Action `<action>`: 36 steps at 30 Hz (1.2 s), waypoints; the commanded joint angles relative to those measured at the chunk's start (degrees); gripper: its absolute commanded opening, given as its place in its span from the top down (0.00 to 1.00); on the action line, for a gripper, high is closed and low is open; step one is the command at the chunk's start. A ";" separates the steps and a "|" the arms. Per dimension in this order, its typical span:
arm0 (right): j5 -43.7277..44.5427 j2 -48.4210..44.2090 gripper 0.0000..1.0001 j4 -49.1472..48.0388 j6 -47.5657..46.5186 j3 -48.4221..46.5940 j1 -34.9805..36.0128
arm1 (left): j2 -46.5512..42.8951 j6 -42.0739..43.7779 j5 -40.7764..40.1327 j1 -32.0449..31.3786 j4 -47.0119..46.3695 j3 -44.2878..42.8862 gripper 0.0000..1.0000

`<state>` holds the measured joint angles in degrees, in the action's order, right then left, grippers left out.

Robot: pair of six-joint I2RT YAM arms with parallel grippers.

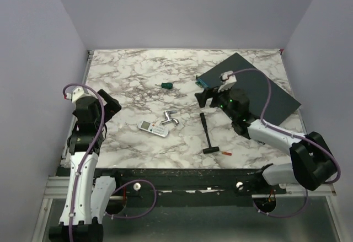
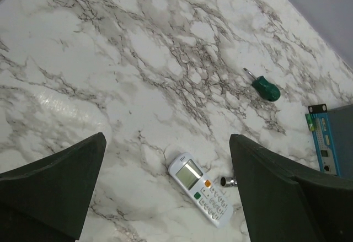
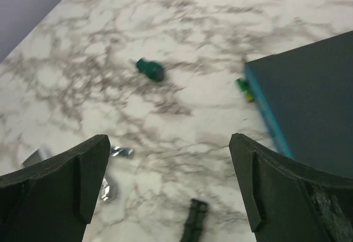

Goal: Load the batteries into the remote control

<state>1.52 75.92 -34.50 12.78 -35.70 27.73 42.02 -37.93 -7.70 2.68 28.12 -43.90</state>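
Observation:
The remote control (image 1: pixel 153 128), small and white, lies face up on the marble near the front centre. In the left wrist view the remote control (image 2: pixel 201 189) lies low between the fingers, its pale screen toward the far end. One orange-red battery (image 1: pixel 226 153) rests near the table's front edge, right of centre. My left gripper (image 1: pixel 112 108) hovers left of the remote, open and empty (image 2: pixel 167 137). My right gripper (image 1: pixel 203 97) hangs by the teal box's near corner, also open and empty (image 3: pixel 168 138).
A silver bent metal piece (image 1: pixel 170 118) lies just right of the remote (image 2: pixel 229 182). A green-handled screwdriver (image 1: pixel 166 85) sits farther back. A black T-shaped tool (image 1: pixel 207 134) lies between the remote and the battery. The large dark teal box (image 1: pixel 259 90) fills the back right.

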 commanded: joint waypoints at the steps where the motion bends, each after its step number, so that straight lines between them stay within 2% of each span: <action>1: -3.13 1.91 0.00 9.94 0.21 -2.66 10.98 | -5.61 4.93 2.45 0.32 8.78 -2.03 0.02; 4: -12.65 2.17 0.00 5.24 4.76 -1.12 14.13 | -7.38 8.42 6.05 0.40 9.58 -1.32 0.01; 11: -15.61 10.03 0.00 9.10 3.93 -5.47 21.10 | -8.60 12.02 11.56 0.49 8.56 3.26 0.02; 20: -15.00 18.88 0.01 10.70 0.06 -8.23 25.64 | -11.32 12.97 14.38 0.40 7.98 5.02 0.01; 36: -12.59 27.74 0.03 10.70 -8.05 -13.22 27.48 | -10.64 13.02 14.47 0.43 8.09 5.04 0.01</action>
<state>-12.43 101.32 -24.69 8.38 -46.50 54.81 31.46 -25.65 5.91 2.68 36.25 -38.96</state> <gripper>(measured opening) 0.969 0.985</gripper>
